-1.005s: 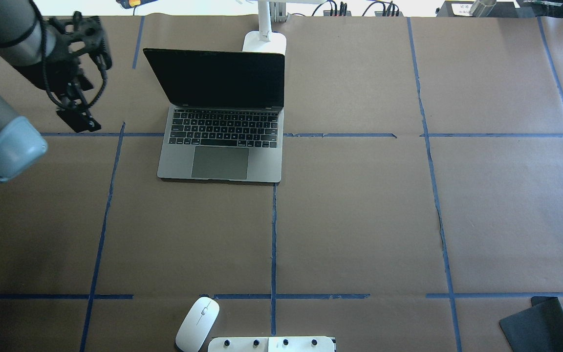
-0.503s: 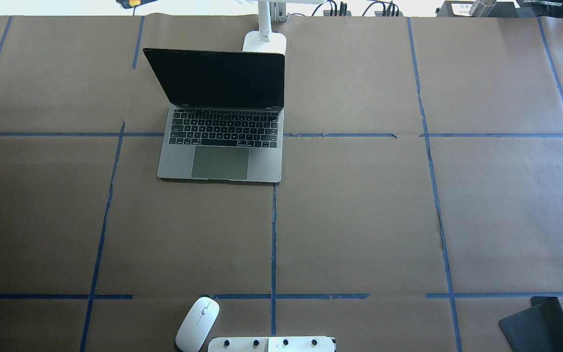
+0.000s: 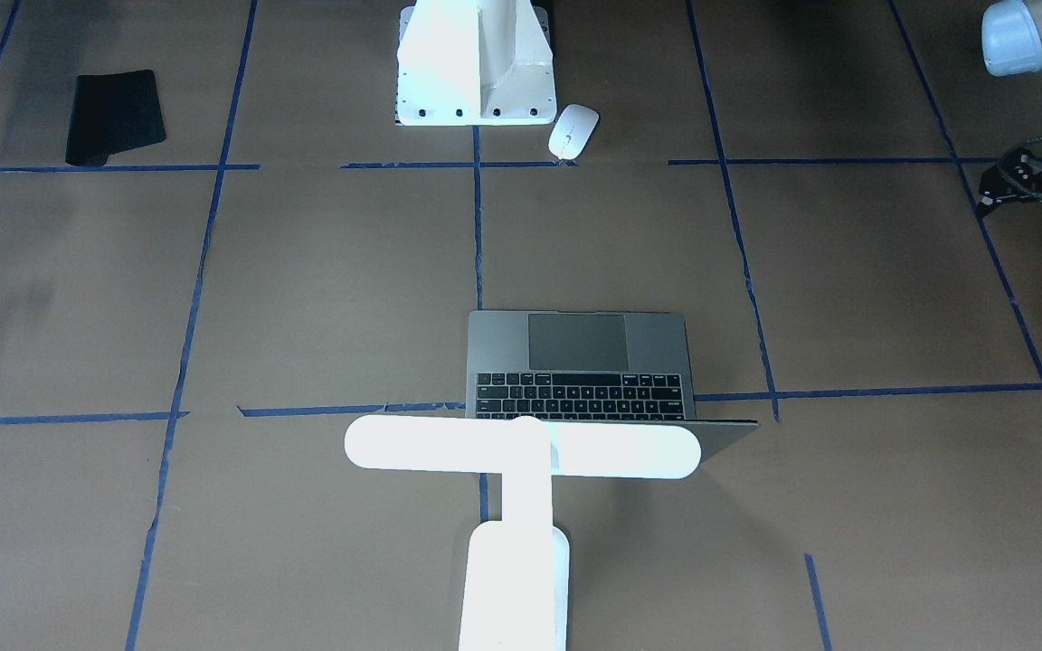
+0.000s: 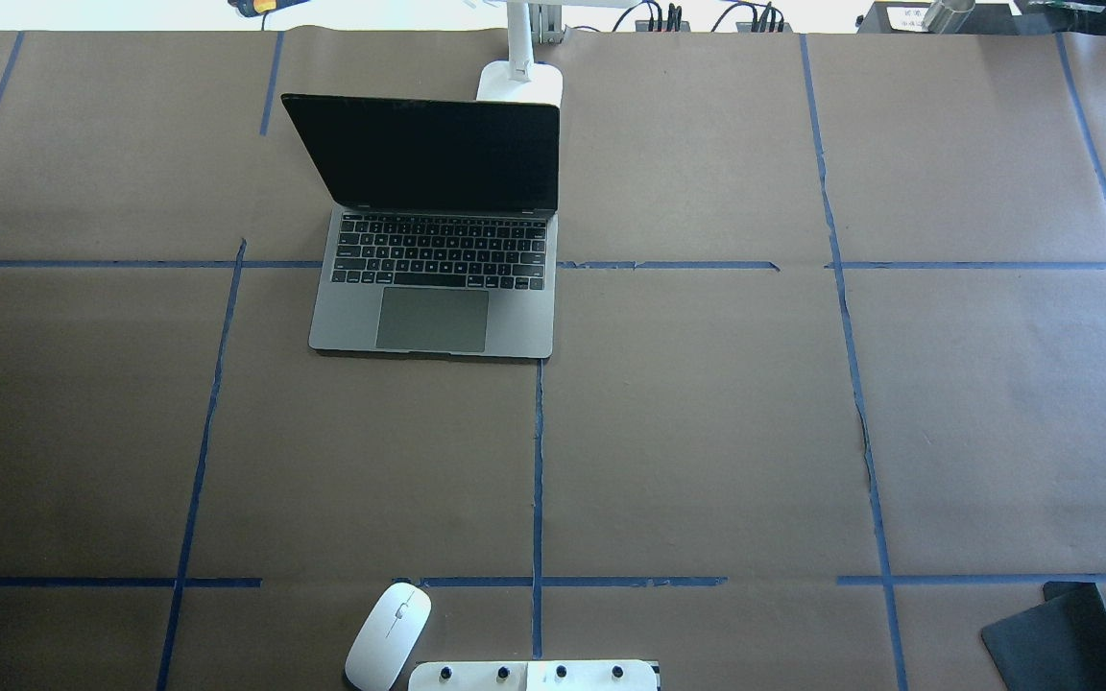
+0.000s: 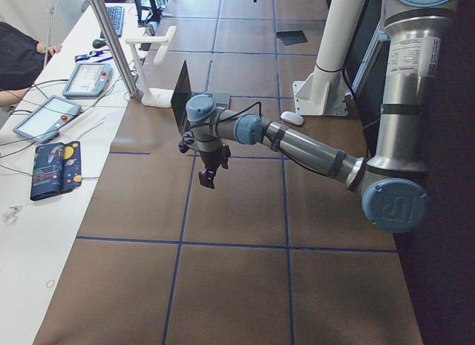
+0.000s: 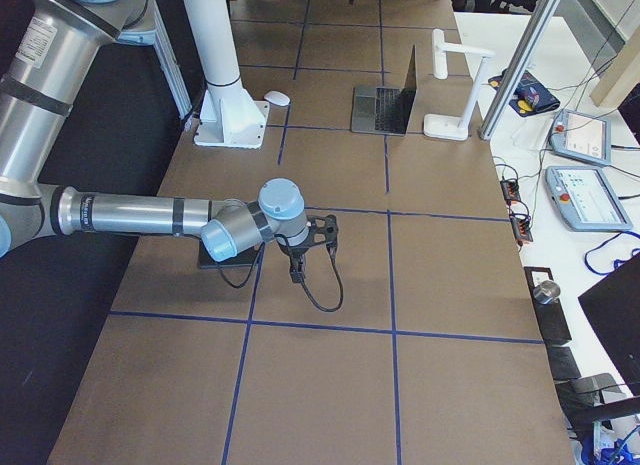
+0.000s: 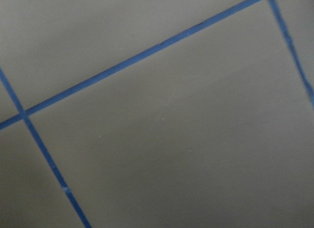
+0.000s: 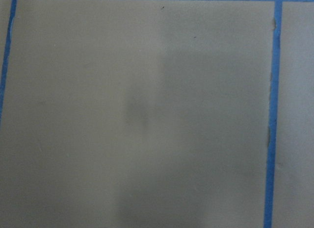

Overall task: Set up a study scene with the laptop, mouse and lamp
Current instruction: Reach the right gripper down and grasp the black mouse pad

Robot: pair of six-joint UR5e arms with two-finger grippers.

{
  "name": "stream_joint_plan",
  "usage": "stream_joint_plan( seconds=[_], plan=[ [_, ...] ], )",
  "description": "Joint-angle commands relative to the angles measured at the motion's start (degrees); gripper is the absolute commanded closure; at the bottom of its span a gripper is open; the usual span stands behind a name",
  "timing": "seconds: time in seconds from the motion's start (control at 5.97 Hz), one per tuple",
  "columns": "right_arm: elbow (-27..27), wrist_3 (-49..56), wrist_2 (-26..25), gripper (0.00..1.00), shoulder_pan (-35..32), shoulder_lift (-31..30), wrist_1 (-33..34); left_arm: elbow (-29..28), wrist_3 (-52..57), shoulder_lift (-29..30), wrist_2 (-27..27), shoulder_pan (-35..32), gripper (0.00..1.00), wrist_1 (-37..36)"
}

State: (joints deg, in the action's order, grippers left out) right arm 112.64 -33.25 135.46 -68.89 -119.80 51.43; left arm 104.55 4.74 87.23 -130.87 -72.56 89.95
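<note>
The grey laptop [image 4: 433, 288] stands open in the far left-centre of the table, screen dark; it also shows in the front view [image 3: 607, 362]. The white T-shaped lamp [image 3: 521, 448] stands right behind its lid, base [image 4: 519, 82] at the far edge. The white mouse [image 4: 388, 635] lies at the near edge beside the pedestal. My left gripper [image 5: 206, 178] hovers over bare paper left of the laptop, partly in the front view [image 3: 1032, 185]; I cannot tell if it is open. My right gripper [image 6: 300, 265] hovers over the right side; it is open. Both wrist views show only paper and tape.
A white bolted pedestal [image 3: 476, 72] stands at the near middle edge. A black mat [image 4: 1057, 638] lies at the near right corner, under my right arm in the right side view. Blue tape lines grid the brown paper. Operator pendants lie beyond the far edge [image 6: 585, 135].
My left arm and gripper have swung left, out of the overhead view. Laptop, lamp and mouse have not moved.
</note>
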Motion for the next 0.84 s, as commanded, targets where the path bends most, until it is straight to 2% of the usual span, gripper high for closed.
stream_joint_plan(
  seconds=[0.0, 0.17, 0.34, 0.5, 0.67],
  plan=[
    [-0.4, -12.1, -3.2, 0.00, 8.5, -7.7, -17.0, -8.1, -1.1, -3.4, -0.8, -2.2, 0.00, 13.7],
    [-0.6, -15.2, -7.0, 0.00, 14.4, -8.2, -18.9, -8.1, -1.9, -3.4, -3.3, -2.8, 0.00, 13.8],
    [-0.9, -17.6, -12.8, 0.00, 20.8, -8.2, -20.9, -7.9, -1.9, -3.5, -3.6, -2.9, 0.00, 13.8],
    [-1.1, -26.5, -17.6, 0.00, 28.6, -8.2, -25.0, -7.5, -1.9, -3.6, -3.7, -2.9, 0.00, 13.8],
    [-3.4, -32.1, -25.6, 0.00, 38.1, -8.1, -27.8, -7.3, -2.0, -3.6, -4.9, -3.2, 0.00, 13.8]
  ],
)
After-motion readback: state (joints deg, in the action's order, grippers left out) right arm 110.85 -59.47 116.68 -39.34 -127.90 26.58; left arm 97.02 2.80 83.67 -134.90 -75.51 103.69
